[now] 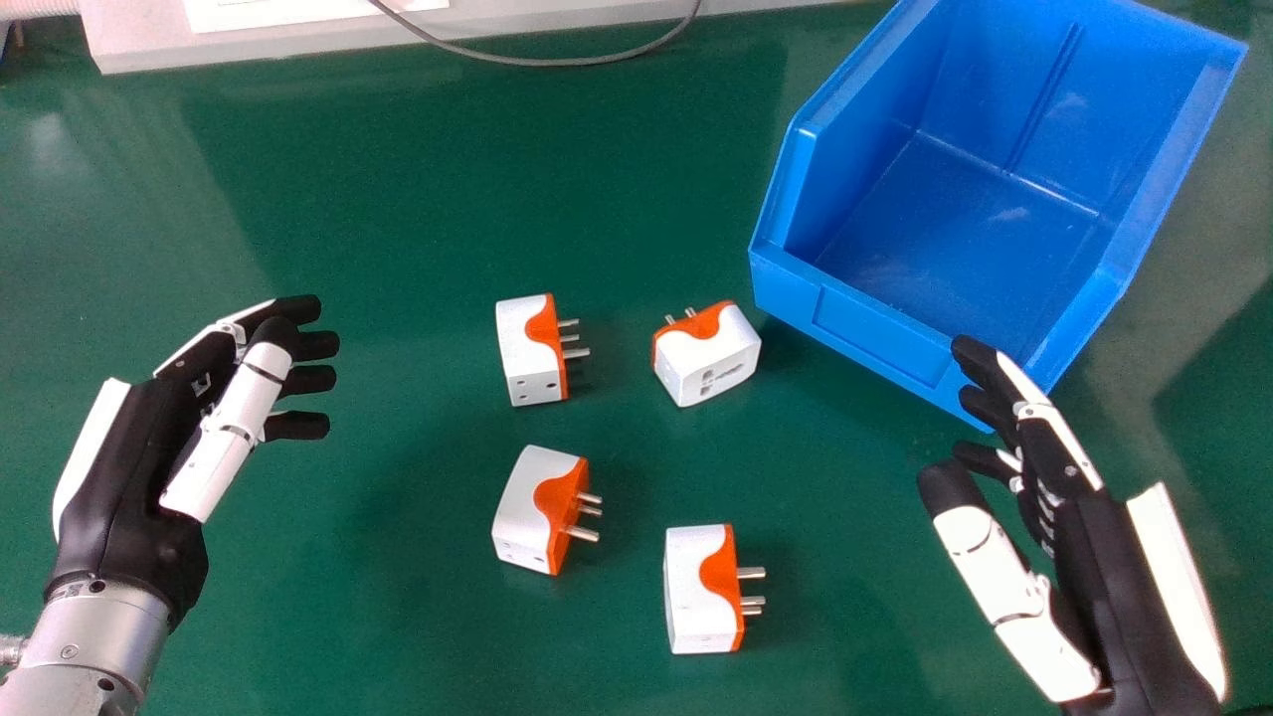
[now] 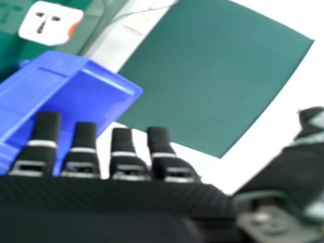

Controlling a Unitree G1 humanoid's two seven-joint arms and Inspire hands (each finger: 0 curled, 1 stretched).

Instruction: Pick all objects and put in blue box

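Right hand above tabletop (green)

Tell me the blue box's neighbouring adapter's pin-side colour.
Orange, best seen in the head view.

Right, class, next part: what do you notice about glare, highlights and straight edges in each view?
Head view: a pale glare patch at the upper left of the green tabletop, small pale glints on the floor and back wall inside the blue box; right hand view: the area beyond the tabletop washes out to white, and the tabletop's edge bows, probably lens distortion.
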